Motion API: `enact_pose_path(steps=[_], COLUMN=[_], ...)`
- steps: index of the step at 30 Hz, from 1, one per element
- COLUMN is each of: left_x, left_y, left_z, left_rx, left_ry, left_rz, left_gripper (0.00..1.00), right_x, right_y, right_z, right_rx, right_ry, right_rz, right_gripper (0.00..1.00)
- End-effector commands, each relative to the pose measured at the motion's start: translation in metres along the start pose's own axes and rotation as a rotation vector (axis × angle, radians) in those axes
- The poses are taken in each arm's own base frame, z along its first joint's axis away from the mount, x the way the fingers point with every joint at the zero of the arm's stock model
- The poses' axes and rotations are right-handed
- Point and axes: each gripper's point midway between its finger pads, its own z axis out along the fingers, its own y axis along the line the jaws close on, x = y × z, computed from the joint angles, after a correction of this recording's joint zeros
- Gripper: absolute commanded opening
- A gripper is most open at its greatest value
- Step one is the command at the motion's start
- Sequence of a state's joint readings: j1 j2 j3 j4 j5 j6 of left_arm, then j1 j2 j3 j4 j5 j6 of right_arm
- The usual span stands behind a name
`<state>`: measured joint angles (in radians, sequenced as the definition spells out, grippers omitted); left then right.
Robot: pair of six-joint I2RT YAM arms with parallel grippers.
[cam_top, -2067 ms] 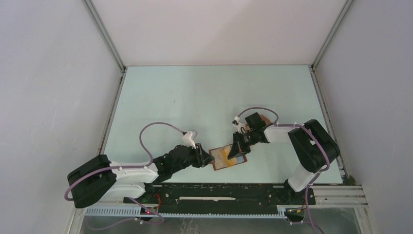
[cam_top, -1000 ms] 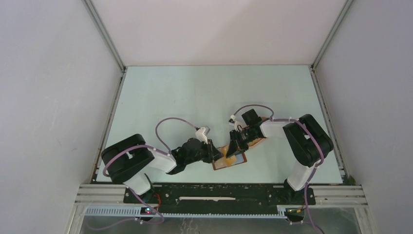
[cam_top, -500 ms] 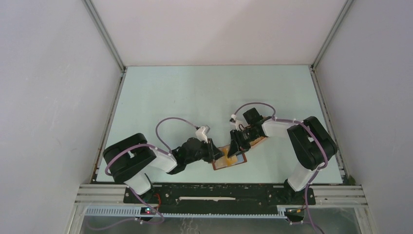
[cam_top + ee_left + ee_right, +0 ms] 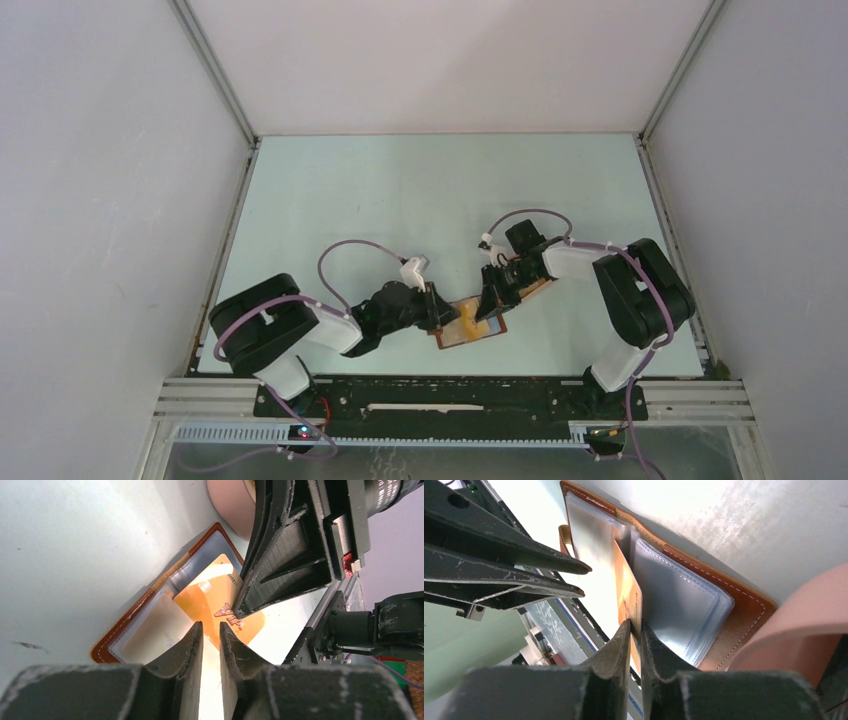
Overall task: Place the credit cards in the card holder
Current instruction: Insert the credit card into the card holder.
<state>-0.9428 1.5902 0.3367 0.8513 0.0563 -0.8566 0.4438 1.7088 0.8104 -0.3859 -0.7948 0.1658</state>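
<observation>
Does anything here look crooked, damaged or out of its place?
Only the orange card stands out: it is tilted up from the open card holder, between the clear sleeves, pinched at its edge by the right gripper, and is not lying flat in a slot. Nothing looks spilled or damaged.

Left tool (image 4: pixel 211 626) low, reaching inward — jaws nearly together; right tool (image 4: pixel 635 625) opposite, tips facing it, clamped narrow.

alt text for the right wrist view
The right gripper pinches an orange card edge-on over an open brown wallet with clear sleeves. The left gripper reaches in from the frame's left; a rounded pink object shows at right.
</observation>
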Motion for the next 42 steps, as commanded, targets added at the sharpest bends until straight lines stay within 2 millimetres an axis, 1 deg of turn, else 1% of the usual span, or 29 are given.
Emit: enact_pose_path(steps=[1,5,8,12,17,21,26,30,36,42], left_x=[-0.013,-0.011,-0.006,0.005,0.014,0.016,0.023,0.024,0.025,0.026], left_y=[-0.009,-0.002,0.01,0.022,0.031,0.045,0.058,0.063,0.062,0.06], left_z=[-0.008,-0.014,-0.02,-0.025,-0.025,-0.026,-0.035,-0.038,-0.035,-0.032], left_rx=[0.031,0.002,-0.047,-0.086,-0.121,-0.191,-0.255,-0.278,-0.276,-0.265], left_ry=[-0.048,-0.046,-0.038,-0.004,0.027,0.037,0.055,0.058,0.073,0.082], left_rz=[0.001,0.005,0.009,0.007,-0.002,-0.007,-0.013,-0.01,-0.002,-0.001], left_gripper=[0.23,0.22,0.22,0.22,0.21,0.18,0.14,0.12,0.11,0.11], right_x=[-0.009,-0.01,-0.011,-0.012,-0.009,-0.008,-0.006,-0.001,0.006,0.006], right_y=[0.003,0.004,0.004,0.004,0.004,0.006,0.008,0.008,0.003,-0.001], right_z=[-0.008,-0.007,-0.006,-0.003,0.001,0.003,0.004,0.005,0.003,0.006], right_rx=[0.011,0.006,0.002,0.002,-0.003,-0.008,-0.021,-0.012,0.015,0.02], right_ry=[-0.028,-0.025,-0.02,-0.002,0.045,0.063,0.08,0.105,0.126,0.135], right_rz=[-0.021,-0.012,0.002,0.021,0.033,0.031,0.035,0.025,0.019,0.043], right_gripper=[0.12,0.03,0.0,0.0,0.0,0.0,0.0,0.0,0.0,0.0])
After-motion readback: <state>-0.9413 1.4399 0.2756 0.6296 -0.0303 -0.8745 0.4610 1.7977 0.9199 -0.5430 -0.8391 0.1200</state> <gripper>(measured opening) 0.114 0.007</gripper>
